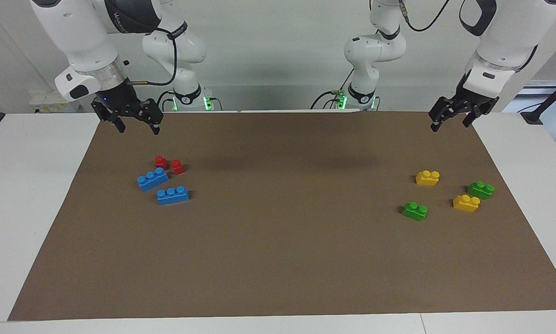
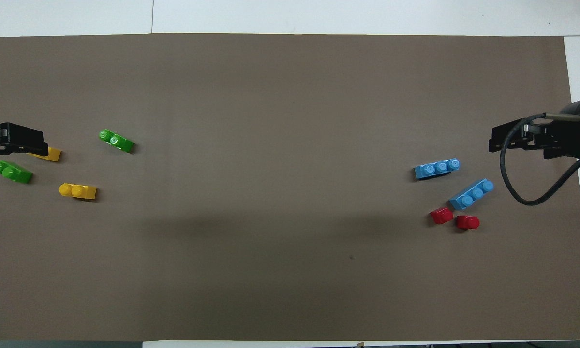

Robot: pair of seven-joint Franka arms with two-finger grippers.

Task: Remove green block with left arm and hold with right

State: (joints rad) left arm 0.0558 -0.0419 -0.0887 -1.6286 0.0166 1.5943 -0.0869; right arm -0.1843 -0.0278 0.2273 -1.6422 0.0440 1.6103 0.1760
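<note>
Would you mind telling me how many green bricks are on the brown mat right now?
2. Both lie at the left arm's end of the mat: one green brick beside a yellow brick, and the other green brick farther from the robots, more toward the mat's middle. None appears hidden.

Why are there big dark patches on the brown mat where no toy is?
Those look like soft shadows: in the facing view, wide dim smudges on the brown mat near the robots; in the overhead view, one long dim band across the mat's middle, probably cast by the arms above. Blocks cast only tiny shadows.
</note>
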